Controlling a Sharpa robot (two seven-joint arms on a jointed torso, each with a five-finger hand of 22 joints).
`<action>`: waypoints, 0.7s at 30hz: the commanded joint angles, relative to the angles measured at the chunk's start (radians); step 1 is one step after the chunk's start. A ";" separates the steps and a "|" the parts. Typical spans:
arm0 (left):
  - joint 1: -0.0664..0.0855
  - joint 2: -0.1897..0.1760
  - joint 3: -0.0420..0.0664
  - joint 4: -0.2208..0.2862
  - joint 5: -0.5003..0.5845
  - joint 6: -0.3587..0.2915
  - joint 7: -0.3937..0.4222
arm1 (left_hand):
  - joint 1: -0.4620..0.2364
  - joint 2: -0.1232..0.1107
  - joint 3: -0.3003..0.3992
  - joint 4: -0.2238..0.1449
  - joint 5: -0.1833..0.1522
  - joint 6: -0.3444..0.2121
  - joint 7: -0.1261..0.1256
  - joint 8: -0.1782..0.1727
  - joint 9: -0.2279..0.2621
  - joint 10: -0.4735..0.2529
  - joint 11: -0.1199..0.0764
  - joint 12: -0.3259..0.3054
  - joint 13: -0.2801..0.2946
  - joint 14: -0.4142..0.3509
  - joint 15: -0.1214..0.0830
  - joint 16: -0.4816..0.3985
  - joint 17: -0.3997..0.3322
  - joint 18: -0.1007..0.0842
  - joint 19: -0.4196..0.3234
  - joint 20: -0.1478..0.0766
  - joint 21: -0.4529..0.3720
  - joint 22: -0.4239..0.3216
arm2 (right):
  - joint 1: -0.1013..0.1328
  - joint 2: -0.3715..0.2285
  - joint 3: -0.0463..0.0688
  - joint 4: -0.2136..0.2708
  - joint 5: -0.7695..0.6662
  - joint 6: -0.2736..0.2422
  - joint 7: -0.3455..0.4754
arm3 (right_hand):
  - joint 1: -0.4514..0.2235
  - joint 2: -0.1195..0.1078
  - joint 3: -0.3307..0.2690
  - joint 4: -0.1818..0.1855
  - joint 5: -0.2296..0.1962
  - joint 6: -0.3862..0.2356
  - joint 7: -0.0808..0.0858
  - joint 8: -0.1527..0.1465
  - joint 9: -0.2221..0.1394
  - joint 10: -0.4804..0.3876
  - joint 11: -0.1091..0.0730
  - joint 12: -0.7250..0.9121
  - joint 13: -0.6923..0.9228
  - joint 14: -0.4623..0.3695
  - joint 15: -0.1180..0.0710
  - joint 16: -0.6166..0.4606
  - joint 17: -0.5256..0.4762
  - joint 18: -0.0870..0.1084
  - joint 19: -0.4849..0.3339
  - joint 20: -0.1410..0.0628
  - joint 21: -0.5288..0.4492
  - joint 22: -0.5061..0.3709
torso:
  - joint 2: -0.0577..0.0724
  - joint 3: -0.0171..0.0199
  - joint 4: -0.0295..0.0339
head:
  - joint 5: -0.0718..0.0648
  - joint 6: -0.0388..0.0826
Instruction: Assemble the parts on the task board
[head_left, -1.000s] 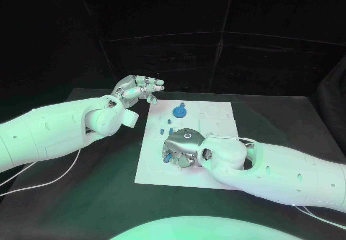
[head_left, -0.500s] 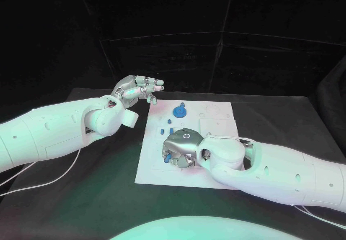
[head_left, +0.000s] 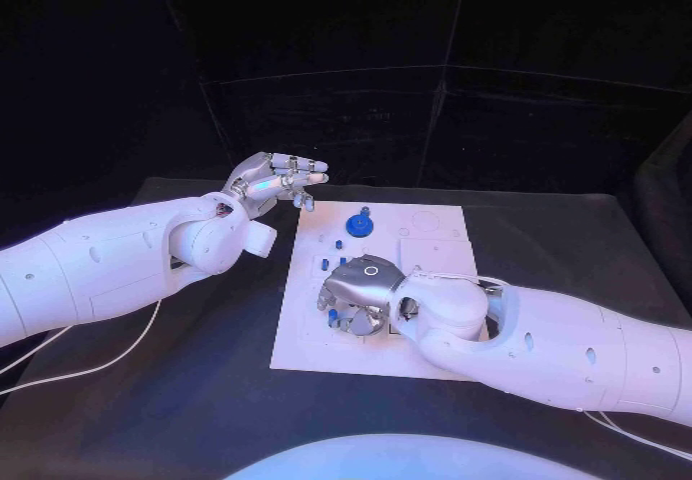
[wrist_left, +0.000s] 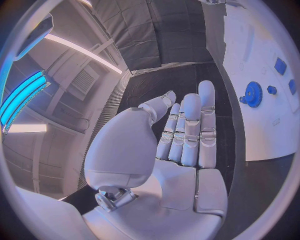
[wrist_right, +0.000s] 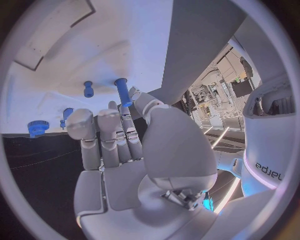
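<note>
The task board (head_left: 378, 300) lies flat in the middle of the black table (head_left: 188, 400), and both arms reach in toward it from opposite sides. The left hand (head_left: 274, 180) hovers above the table just off the board's far left corner, holding nothing, its fingers (wrist_left: 190, 125) stretched out straight and lying close together, with the thumb set a little apart. In the left wrist view a blue gear (wrist_left: 253, 93) stands on the board beyond those fingertips, with 4 smaller blue pieces (wrist_left: 279, 65) near it; the head view shows the same gear (head_left: 361, 224) near the board's far edge, clear of both hands. The right hand (head_left: 364, 292) is down over the middle of the board, palm turned toward the plate. From the right wrist view its fingers (wrist_right: 100, 135) are curled forward over the white surface, and a blue peg (wrist_right: 123, 92) rises just beyond the tip of the thumb; I cannot tell whether the thumb and a finger actually pinch the peg or merely sit beside it. A shorter blue stud (wrist_right: 88, 88) stands close to the peg, and a toothed blue part (wrist_right: 36, 128) sits near the board's edge, well apart from the fingers. More small blue parts (head_left: 335, 318) show just beyond the hand in the head view.
</note>
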 joint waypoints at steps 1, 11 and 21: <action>0.002 0.000 0.001 0.002 0.004 0.012 0.002 | 0.006 0.001 -0.001 -0.004 0.000 -0.001 0.004 0.003 -0.001 -0.007 0.003 0.003 -0.001 -0.008 -0.001 -0.003 -0.001 0.014 -0.006 0.001 -0.006 -0.001 | 0.002 -0.007 0.000 0.006 0.011 -0.060 0.010 | -0.003 0.007 -0.014 0.001 0.007 -0.011 0.002 0.000 0.001 -0.007 -0.001 0.006 0.001 -0.002 -0.001 -0.008 -0.003 0.009 0.000 0.000 -0.008 -0.003 | 0.000 0.0010 -0.0005 | -0.003 0.001; 0.002 -0.004 0.001 0.001 0.004 0.013 0.001 | 0.006 0.001 -0.001 -0.005 0.001 -0.001 0.004 0.003 -0.001 -0.008 0.003 0.004 -0.001 -0.009 -0.001 -0.003 -0.002 0.014 -0.006 0.001 -0.007 -0.002 | 0.002 -0.134 0.000 0.098 0.088 -0.164 0.024 | -0.001 0.000 -0.222 0.038 0.055 -0.058 0.008 0.001 0.002 -0.059 0.003 0.030 0.003 -0.005 0.001 -0.045 -0.052 0.018 -0.015 0.003 -0.053 -0.058 | -0.002 0.0005 -0.0026 | -0.014 0.011; 0.002 -0.014 0.000 0.006 0.004 0.012 0.001 | 0.006 0.001 -0.001 -0.005 0.001 -0.001 0.004 0.003 -0.001 -0.008 0.003 0.004 -0.001 -0.009 -0.001 -0.003 -0.002 0.014 -0.006 0.001 -0.007 -0.002 | 0.020 -0.445 0.002 0.244 0.423 -0.277 -0.099 | -0.077 0.040 -0.451 0.217 0.126 0.025 -0.025 0.056 0.018 0.278 -0.058 0.294 0.135 0.067 -0.048 0.169 0.247 -0.036 0.157 -0.038 0.122 0.199 | -0.003 -0.0012 -0.0151 | -0.056 0.029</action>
